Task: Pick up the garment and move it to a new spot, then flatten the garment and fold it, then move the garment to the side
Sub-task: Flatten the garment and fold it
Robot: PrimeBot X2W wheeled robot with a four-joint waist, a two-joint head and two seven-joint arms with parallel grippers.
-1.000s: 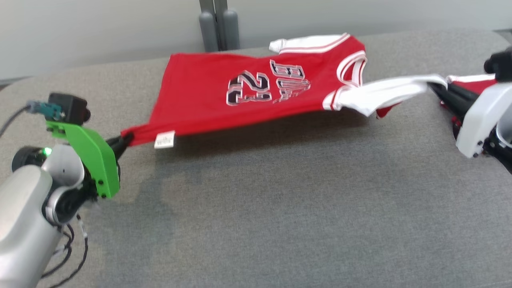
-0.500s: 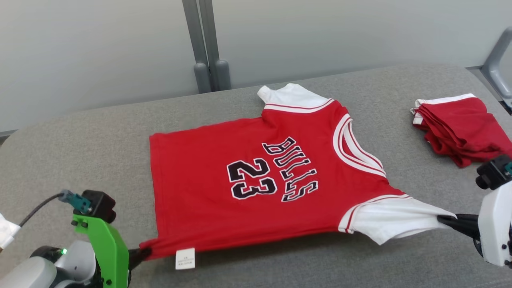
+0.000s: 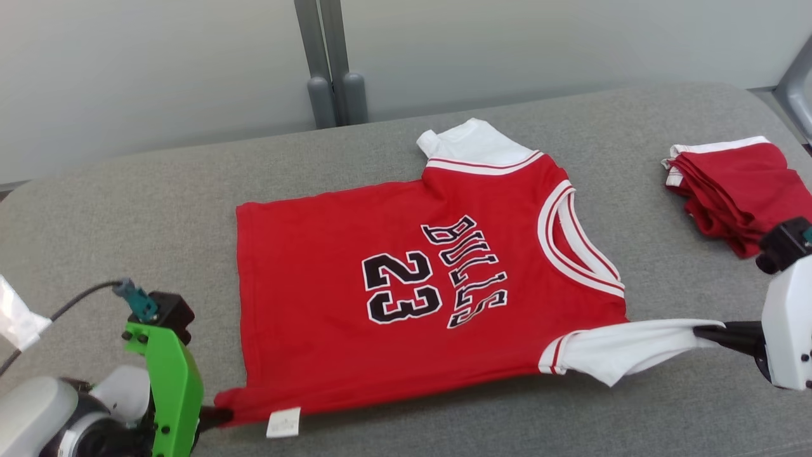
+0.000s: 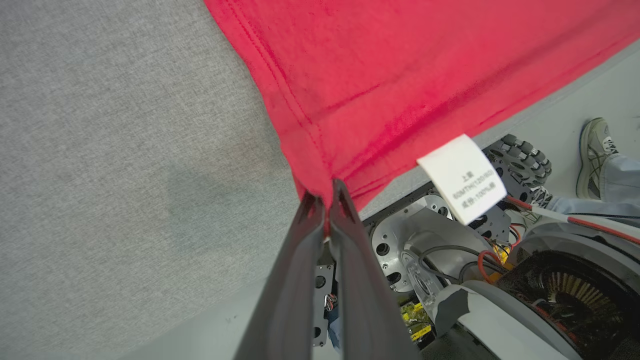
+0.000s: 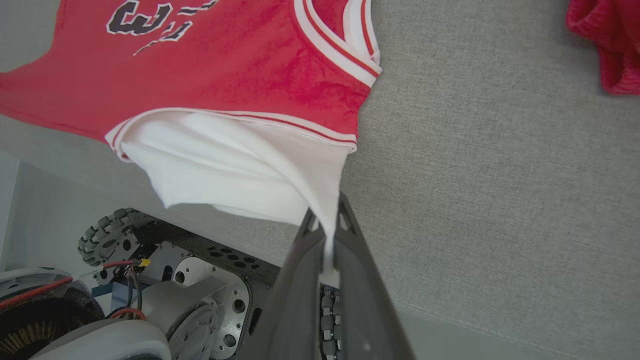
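head view: left gripper (image 3: 221, 416) clamped on jersey (image 3: 317, 304) hem corner, right gripper (image 3: 700, 331) clamped on its white sleeve (image 3: 625, 349), jersey mostly flat on grey table (image 3: 444, 419).

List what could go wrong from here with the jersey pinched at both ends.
The left gripper pinches the hem corner of the red basketball jersey by the front edge of the grey padded table; let go here, that hem might slide off.
The right gripper holds only the tip of the white sleeve; more pull may stretch it, not flatten the body.
The folded red cloth pile lies near that arm; a sweep could knock it.
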